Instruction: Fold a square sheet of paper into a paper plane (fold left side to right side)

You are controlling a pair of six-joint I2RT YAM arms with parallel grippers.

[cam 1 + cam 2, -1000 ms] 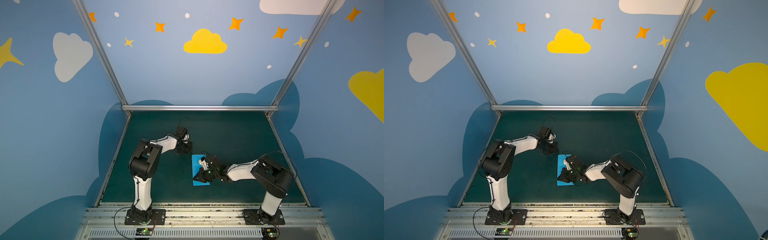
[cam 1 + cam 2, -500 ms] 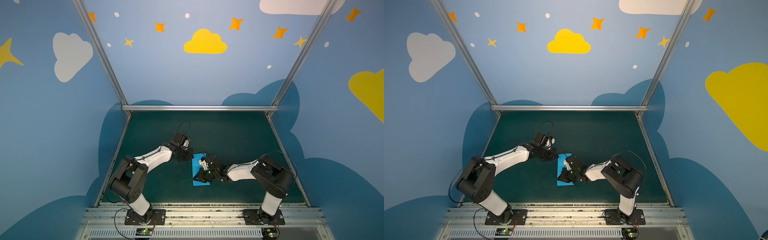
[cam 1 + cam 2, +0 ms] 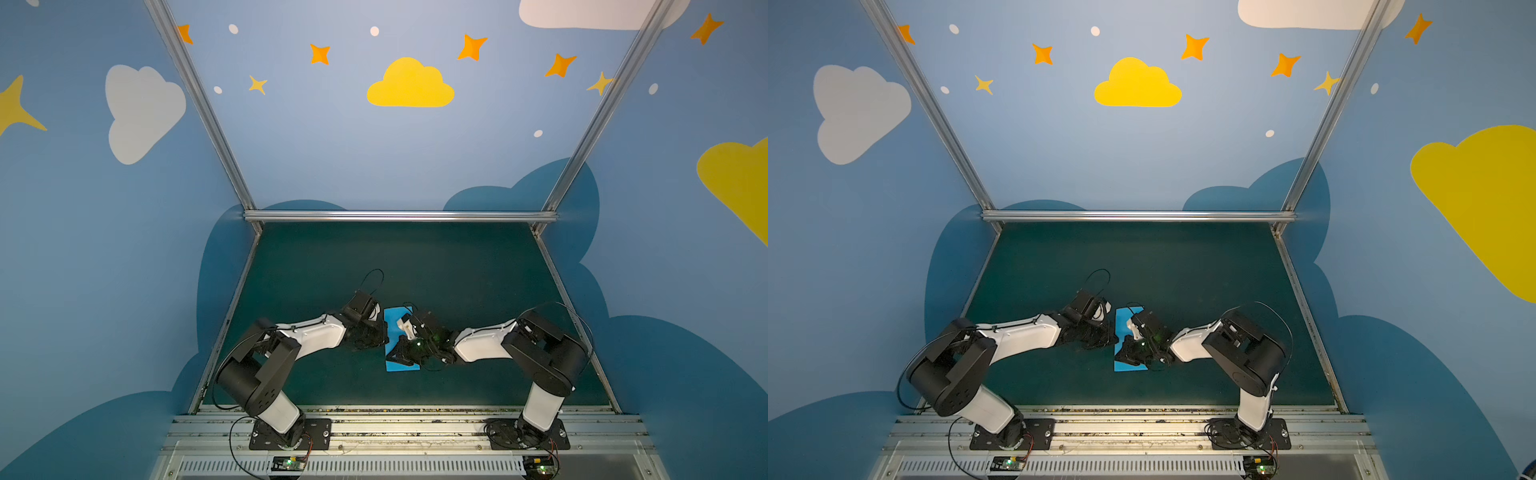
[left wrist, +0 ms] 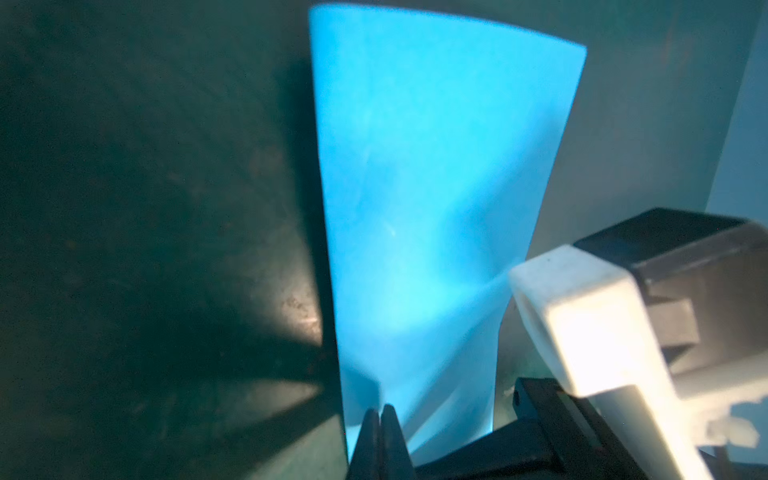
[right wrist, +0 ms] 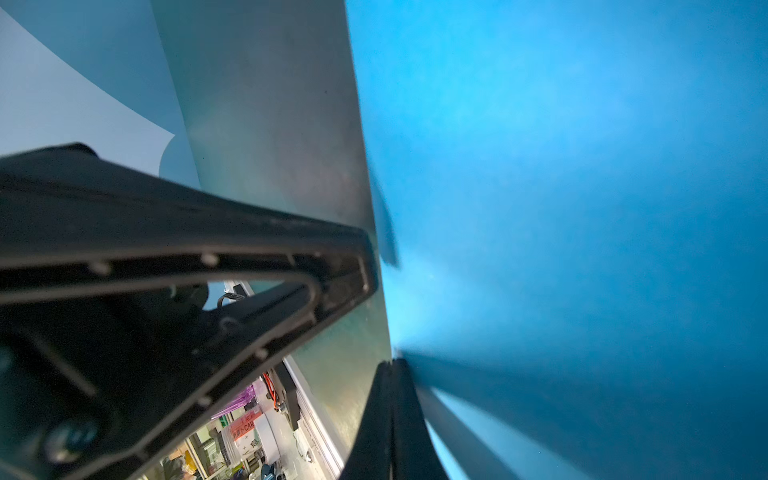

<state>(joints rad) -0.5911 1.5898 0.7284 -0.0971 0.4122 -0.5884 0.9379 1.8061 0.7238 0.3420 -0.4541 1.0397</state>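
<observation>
On the left side, the left arm [image 3: 316, 336] stretches low over the green mat [image 3: 457, 270] toward the middle. The left gripper [image 3: 382, 337] is at the left long edge of the paper [image 3: 393, 319]. In the left wrist view its fingers [image 4: 388, 432] are pressed together with no gap, and the tips lie over the paper close to that edge. I cannot tell if a layer of paper is caught between them.

In the middle, the paper lies on the mat as a narrow strip. Its long side runs from the front toward the back wall. It is not fully flat: the left wrist view shows a soft bulge and a shallow crease that runs toward the right gripper [image 3: 397, 354].

On the right side, the right arm [image 3: 482, 345] stretches in low from the right. Its gripper covers the middle of the strip, so in both top views only the far end and the near end of the paper show. In the right wrist view its fingers [image 5: 392, 399] are closed tight, and the tips touch the paper near its edge, just beside a black finger of the left gripper.
</observation>
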